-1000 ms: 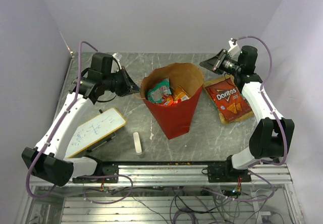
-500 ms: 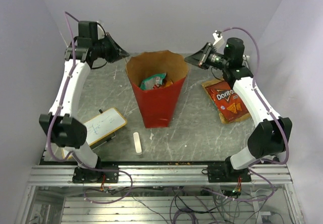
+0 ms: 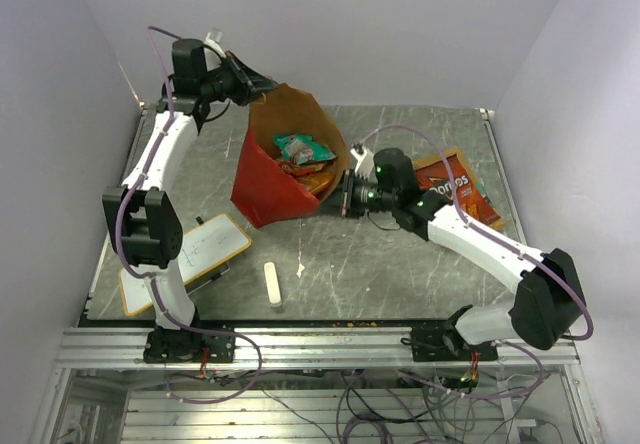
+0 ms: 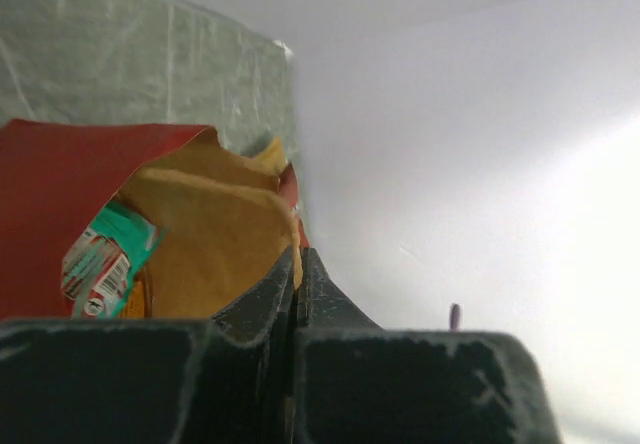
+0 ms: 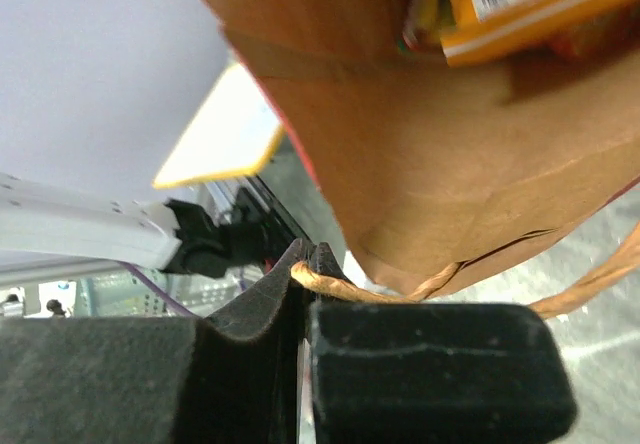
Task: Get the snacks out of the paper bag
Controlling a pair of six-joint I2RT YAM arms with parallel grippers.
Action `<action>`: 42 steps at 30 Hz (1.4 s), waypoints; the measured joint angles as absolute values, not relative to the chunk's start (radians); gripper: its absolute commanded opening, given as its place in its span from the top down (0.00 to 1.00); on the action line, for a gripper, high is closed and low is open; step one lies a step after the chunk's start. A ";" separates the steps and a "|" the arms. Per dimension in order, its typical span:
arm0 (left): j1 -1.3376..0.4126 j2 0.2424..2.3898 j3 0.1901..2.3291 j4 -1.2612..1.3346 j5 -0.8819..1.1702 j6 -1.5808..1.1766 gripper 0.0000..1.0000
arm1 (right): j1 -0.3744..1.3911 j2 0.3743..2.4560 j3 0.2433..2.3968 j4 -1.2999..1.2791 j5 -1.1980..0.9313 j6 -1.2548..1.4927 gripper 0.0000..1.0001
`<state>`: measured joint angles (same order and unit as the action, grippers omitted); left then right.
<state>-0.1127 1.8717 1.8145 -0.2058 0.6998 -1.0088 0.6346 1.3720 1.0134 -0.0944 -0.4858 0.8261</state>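
Left gripper (image 3: pixel 262 86) pinches one bag (image 3: pixel 268 182) handle; right gripper (image 3: pixel 343 196) clamps the other (image 5: pixel 340 286). Bag tilted between them, snacks (image 3: pixel 303 149) inside. One red packet (image 3: pixel 458 177) lies on the desk (image 3: pixel 400 274), right.

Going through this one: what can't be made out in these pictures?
- Top view: how many snacks lie in the paper bag; its wall and the upper packets hide the rest.
- Top view: the chip packet, partly covered by the right arm.
- Right wrist view: the orange packet, cut off by the top edge.
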 measured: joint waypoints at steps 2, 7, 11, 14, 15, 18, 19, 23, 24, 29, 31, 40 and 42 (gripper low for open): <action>-0.134 1.866 1.772 -0.170 0.725 -1.025 0.93 | 0.663 1.358 0.953 -0.095 -0.467 0.826 1.00; -0.227 1.778 1.650 -0.155 0.756 -1.029 0.93 | 0.694 1.336 0.855 -0.105 -0.443 0.822 0.98; -0.307 1.615 1.494 -0.168 0.759 -1.016 0.93 | 0.713 1.289 0.834 -0.189 -0.403 0.784 0.85; -0.342 1.513 1.415 -0.206 0.753 -0.982 0.93 | 0.715 1.244 0.846 -0.305 -0.339 0.747 0.67; -0.345 1.488 1.398 -0.224 0.751 -0.970 0.93 | 0.715 1.228 0.857 -0.353 -0.308 0.731 0.62; -0.346 1.452 1.377 -0.294 0.732 -0.928 0.93 | 0.715 1.172 0.891 -0.486 -0.202 0.696 0.55; -0.346 1.451 1.376 -0.307 0.726 -0.921 0.93 | 0.715 1.147 0.907 -0.528 -0.160 0.685 0.55; -0.345 1.452 1.375 -0.346 0.709 -0.905 0.93 | 0.715 1.059 0.989 -0.636 -0.036 0.634 0.51; -0.345 1.452 1.375 -0.349 0.707 -0.903 0.93 | 0.715 1.042 1.012 -0.645 -0.015 0.616 0.51; -0.345 1.452 1.376 -0.373 0.704 -0.890 0.93 | 0.715 1.033 1.079 -0.609 0.025 0.468 0.48; -0.345 1.452 1.377 -0.381 0.704 -0.890 0.93 | 0.715 1.066 1.100 -0.579 0.024 0.407 0.49; -0.406 1.449 1.377 -0.363 0.699 -0.936 0.93 | 0.715 1.153 1.053 -0.316 -0.015 0.070 0.51; -0.432 1.448 1.379 -0.362 0.693 -0.948 0.93 | 0.715 1.153 1.006 -0.252 -0.028 0.001 0.52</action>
